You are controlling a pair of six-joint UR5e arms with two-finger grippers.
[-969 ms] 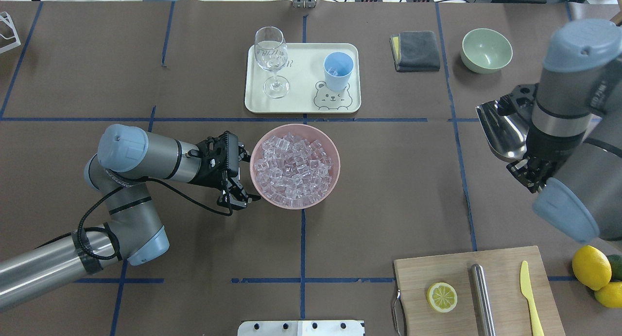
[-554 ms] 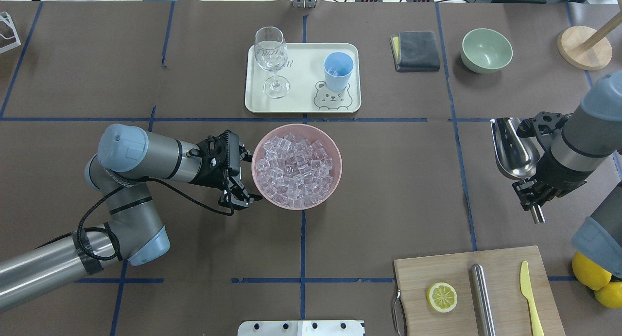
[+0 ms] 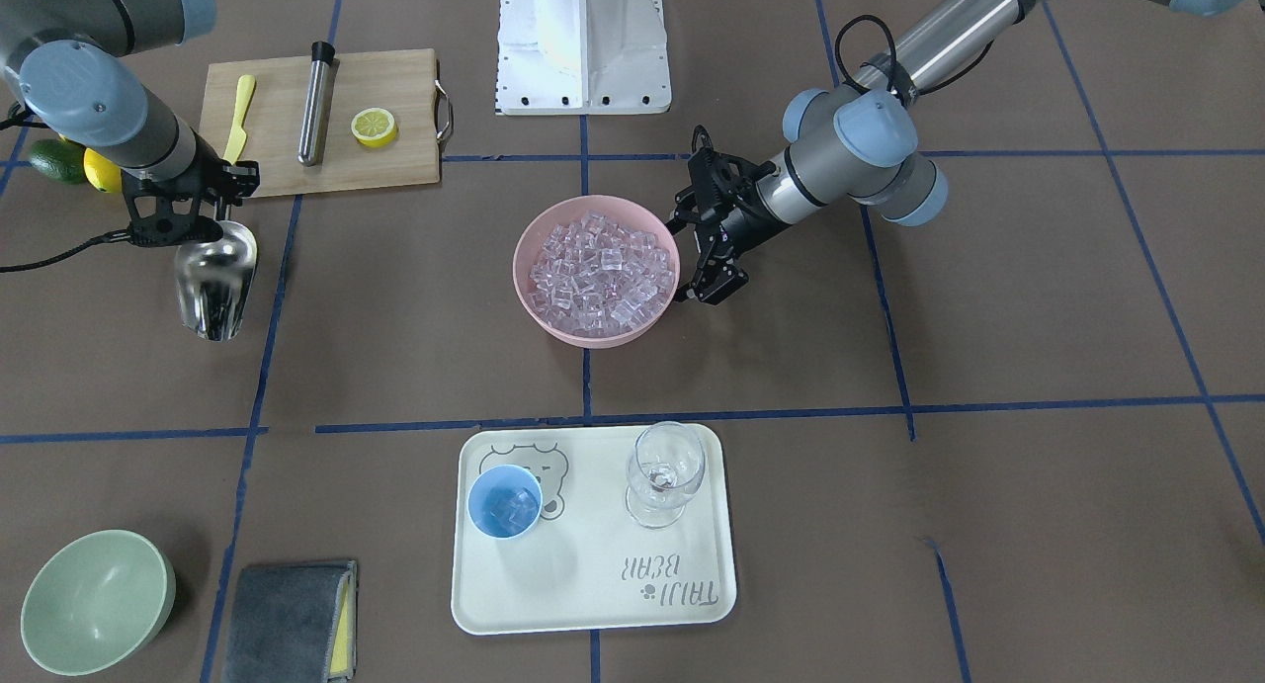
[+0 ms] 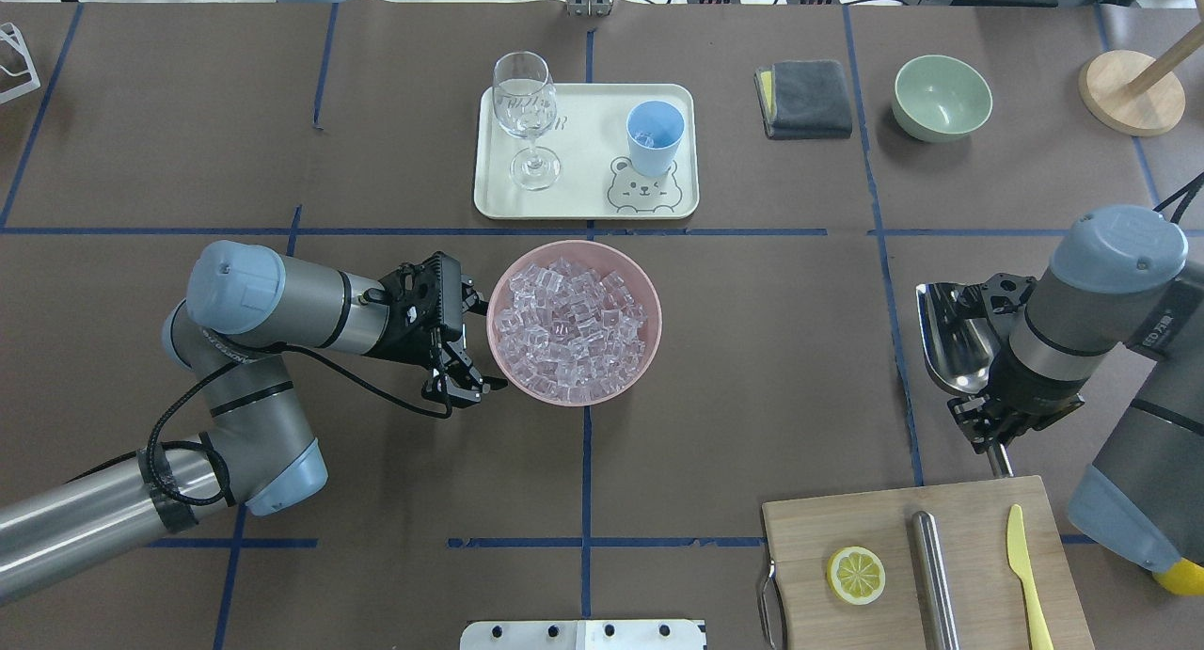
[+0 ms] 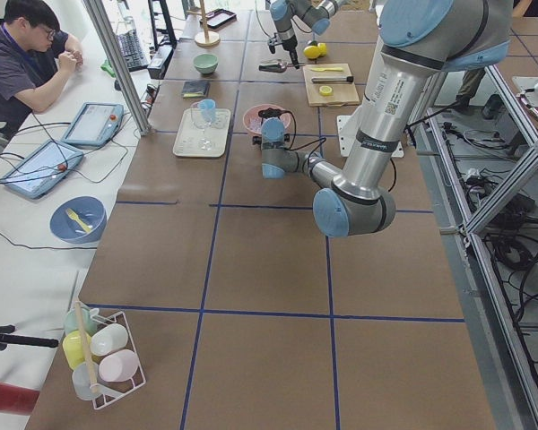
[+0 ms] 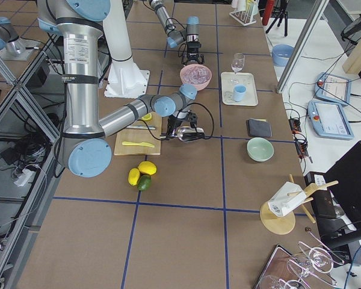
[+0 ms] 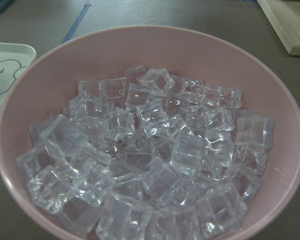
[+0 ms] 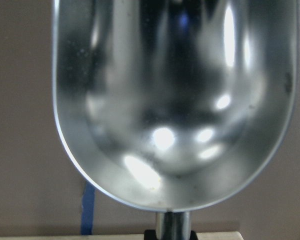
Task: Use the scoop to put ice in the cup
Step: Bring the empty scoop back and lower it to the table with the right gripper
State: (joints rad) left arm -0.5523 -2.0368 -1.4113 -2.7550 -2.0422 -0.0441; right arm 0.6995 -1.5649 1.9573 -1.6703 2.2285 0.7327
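The ice (image 4: 572, 325) fills a pink bowl (image 4: 575, 246) at mid-table; it also fills the left wrist view (image 7: 150, 165). My left gripper (image 4: 475, 344) is open, its fingers against the bowl's left side. My right gripper (image 4: 988, 415) is shut on the handle of the steel scoop (image 4: 955, 344), held low over the table at the right. The scoop's pan (image 8: 172, 100) is empty. The light-blue cup (image 3: 504, 502) stands on the cream tray (image 3: 593, 604) with a few ice cubes inside. It also shows in the overhead view (image 4: 655, 137).
A stemmed glass (image 4: 525, 104) shares the tray. A cutting board (image 4: 969, 509) with a lemon half (image 4: 856, 575), steel tube (image 4: 934, 565) and yellow knife (image 4: 1025, 575) lies close in front of the scoop. A green bowl (image 4: 942, 97), grey cloth (image 4: 804, 98) and wooden stand (image 4: 1132, 92) sit far right.
My right arm has swung the scoop back toward the cutting board and lower. The pink bowl shifted slightly right early on. My left arm has barely moved.
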